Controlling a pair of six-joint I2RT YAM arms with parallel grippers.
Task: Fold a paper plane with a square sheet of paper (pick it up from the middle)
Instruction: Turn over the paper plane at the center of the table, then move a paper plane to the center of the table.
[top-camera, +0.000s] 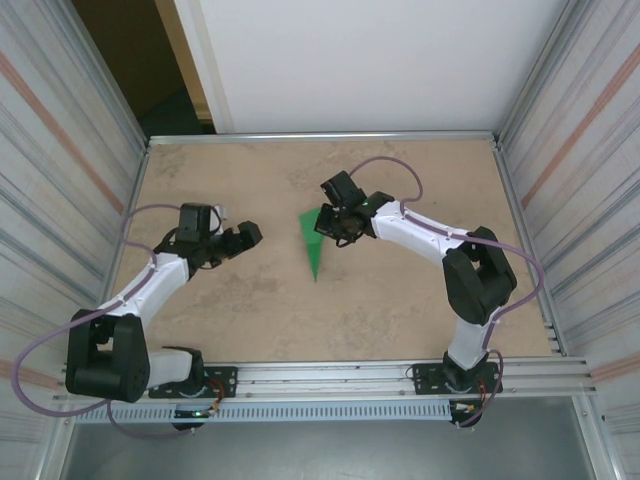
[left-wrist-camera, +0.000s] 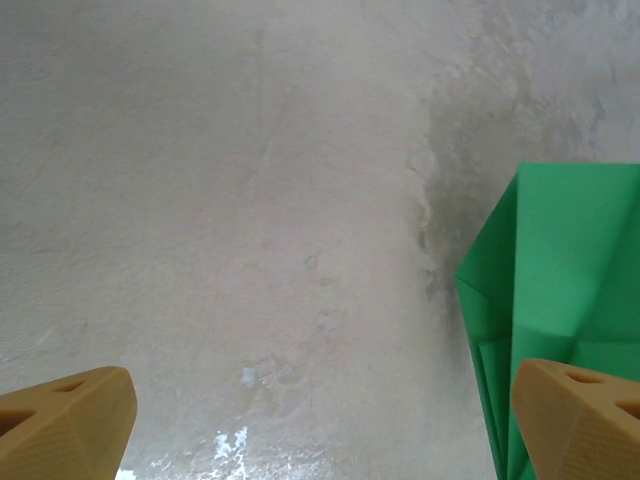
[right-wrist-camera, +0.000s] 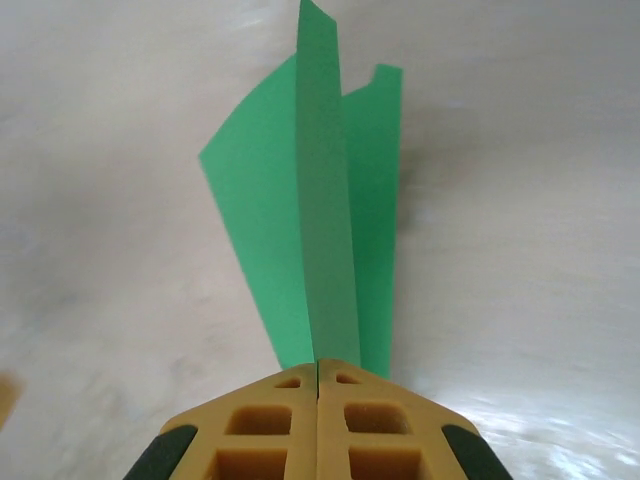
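The paper plane (top-camera: 313, 245) sits about the middle of the table (top-camera: 400, 310), a little nearer the far edge, its point toward the near edge; the right gripper (top-camera: 330, 225) is at its wide far end, on the right side, pinching its upright centre fold; the left gripper (top-camera: 245, 237) hangs left of the plane, near but apart.

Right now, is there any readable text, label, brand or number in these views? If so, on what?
None: no readable text, label or number.
paper plane: plain green, no print.
right claw, shut on the paper plane: bare tan fingers, no markings.
left claw, open: bare tan fingers, no markings.
table: mottled surface, no signs.
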